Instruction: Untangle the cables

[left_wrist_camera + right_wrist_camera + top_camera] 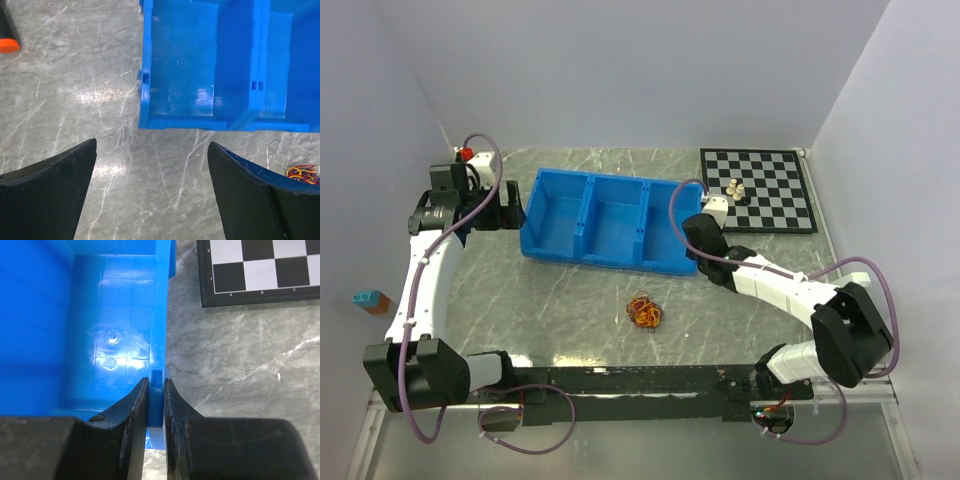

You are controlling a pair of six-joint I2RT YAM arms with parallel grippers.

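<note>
- where's the left arm at?
- it starts from its base at the near left corner and runs along the left side of the desk [570, 300]. at the far end it bends and turns in toward the blue bin [588, 256]. the left gripper [151, 146] hangs above bare marble just beside the bin's left end, fingers spread wide, nothing between them.
- and the right one?
- elbow stuck out to the right, forearm stretched on a diagonal to the bin's right end. the right gripper [156, 381] straddles that end wall, one finger inside the compartment and one outside, pinching the plastic (barely a gap on either side).
- so where are the cables?
- the cables [643, 312] lie in a small knot of red, yellow-orange and dark loops on the desk. they're in front of the bin's near wall, between the two arms, touched by neither. in the left wrist view they just peek past one finger.
- anything else?
- a chessboard [770, 190] at the far right, near the bin's right end, with a few pieces [736, 190] bunched on its left side.
</note>
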